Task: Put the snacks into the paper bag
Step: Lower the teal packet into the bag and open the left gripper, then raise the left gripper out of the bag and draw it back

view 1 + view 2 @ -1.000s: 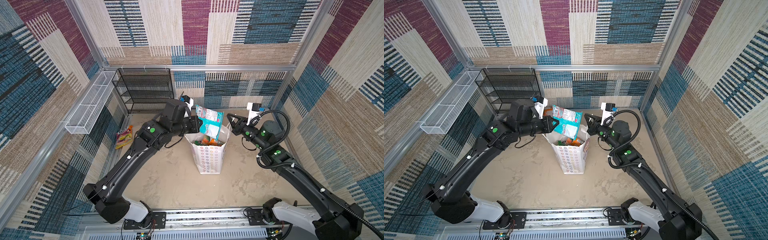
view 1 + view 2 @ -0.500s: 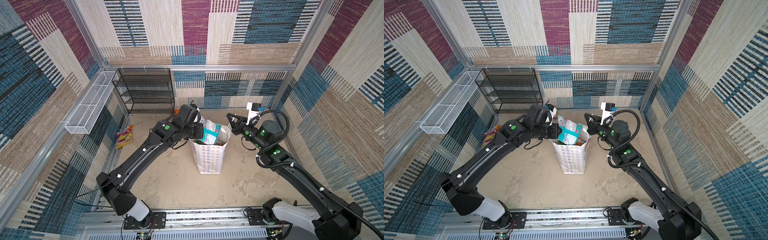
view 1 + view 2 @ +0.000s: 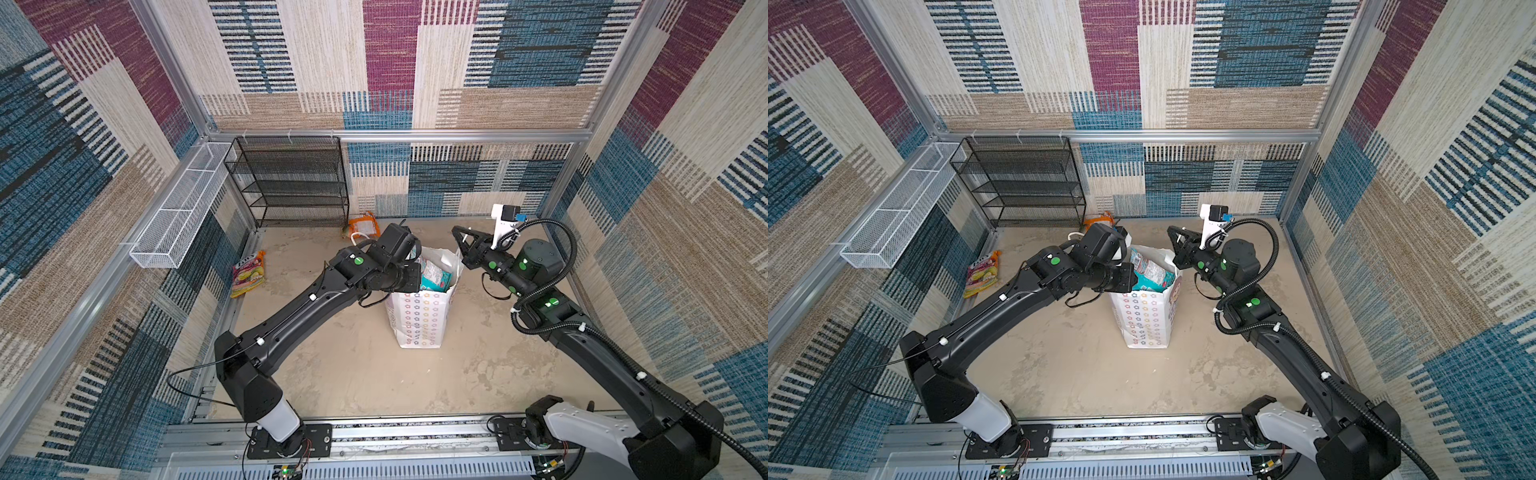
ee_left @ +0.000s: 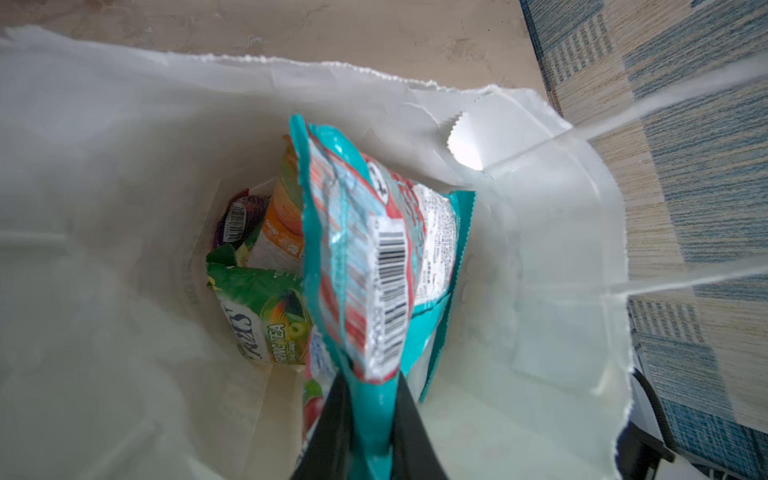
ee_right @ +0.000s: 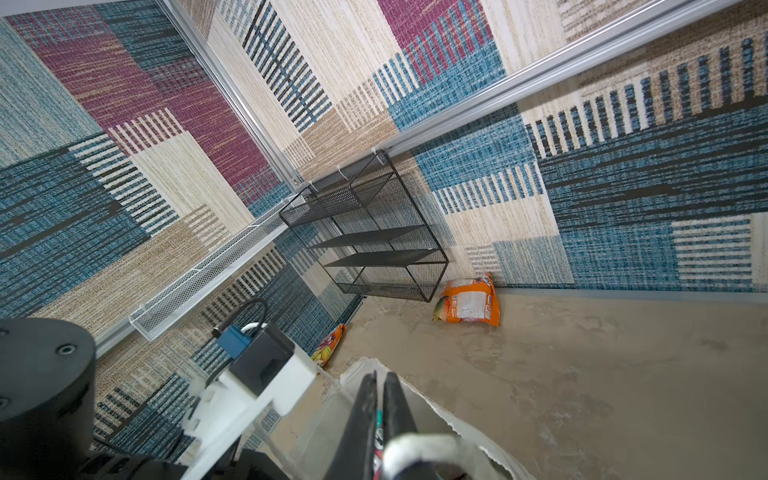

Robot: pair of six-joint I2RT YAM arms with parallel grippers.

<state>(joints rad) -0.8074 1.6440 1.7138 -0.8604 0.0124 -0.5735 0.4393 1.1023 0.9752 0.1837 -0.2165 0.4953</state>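
Insertion step: left end effector (image 4: 371, 388) pinches the teal pouch (image 4: 374, 257) just inside the mouth of the paper bag (image 3: 419, 316); right end effector (image 5: 380, 386) clamps that bag's rim. Next call, surely: let go and drop it.

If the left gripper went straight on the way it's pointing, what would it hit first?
Probably the green pouch and orange pouch lying in the paper bag: the left gripper points down into it, its held teal pouch leading. Depth is unclear.
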